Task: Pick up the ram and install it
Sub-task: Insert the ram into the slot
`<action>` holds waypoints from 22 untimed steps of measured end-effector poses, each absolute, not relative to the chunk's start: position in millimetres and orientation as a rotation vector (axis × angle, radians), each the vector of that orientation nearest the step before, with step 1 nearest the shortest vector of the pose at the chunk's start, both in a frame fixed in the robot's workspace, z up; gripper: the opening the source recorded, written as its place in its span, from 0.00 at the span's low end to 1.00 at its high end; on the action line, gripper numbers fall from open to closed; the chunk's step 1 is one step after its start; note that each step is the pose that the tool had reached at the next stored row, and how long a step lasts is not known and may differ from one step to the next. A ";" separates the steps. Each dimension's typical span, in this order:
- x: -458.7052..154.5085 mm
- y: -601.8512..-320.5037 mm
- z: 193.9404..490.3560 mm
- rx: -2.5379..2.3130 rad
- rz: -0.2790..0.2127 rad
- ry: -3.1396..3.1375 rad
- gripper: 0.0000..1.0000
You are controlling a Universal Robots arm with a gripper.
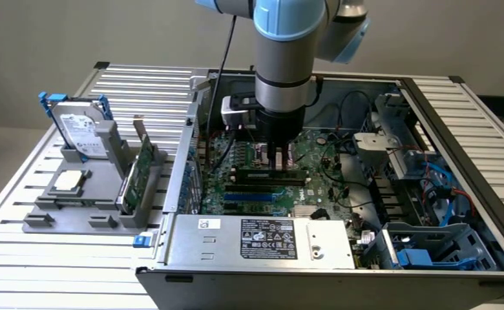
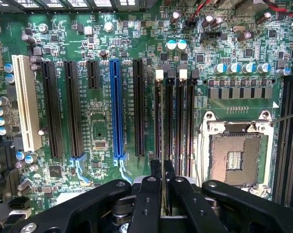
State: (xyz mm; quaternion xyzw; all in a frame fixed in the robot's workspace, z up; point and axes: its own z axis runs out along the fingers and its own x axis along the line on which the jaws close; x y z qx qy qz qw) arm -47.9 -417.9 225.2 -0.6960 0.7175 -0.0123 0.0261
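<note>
My gripper [image 1: 278, 163] reaches down inside the open computer case, over the motherboard [image 1: 321, 184]. Its fingers are shut on the ram [image 1: 256, 172], a slim dark stick lying along the black memory slots [image 1: 265, 181]. In the wrist view the ram [image 2: 162, 145] is seen edge-on, a thin line running away from the gripper [image 2: 163, 184] along the memory slots [image 2: 181, 121]. The black fingers [image 2: 151, 194] press on both of its sides. Whether the ram is seated in a slot or just above it, I cannot tell.
The CPU socket [image 2: 233, 155] lies beside the memory slots, with a blue slot [image 2: 117, 111] and a white slot [image 2: 25, 102] on the other side. Outside the case a grey holder [image 1: 71, 213] carries a green card [image 1: 140, 174], a hard drive [image 1: 79, 132] and a chip [image 1: 69, 182]. A power supply [image 1: 261, 236] sits at the front.
</note>
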 end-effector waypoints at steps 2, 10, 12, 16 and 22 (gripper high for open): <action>-47.9 -417.9 224.9 -2.148 -0.038 2.220 0.14; -48.1 -417.9 223.5 -2.146 -0.038 2.222 0.14; -48.0 -417.9 223.4 -2.146 -0.038 2.222 0.15; -48.1 -417.8 223.3 -2.145 -0.038 2.223 0.27; -48.1 -416.2 223.3 -2.144 -0.038 2.224 0.34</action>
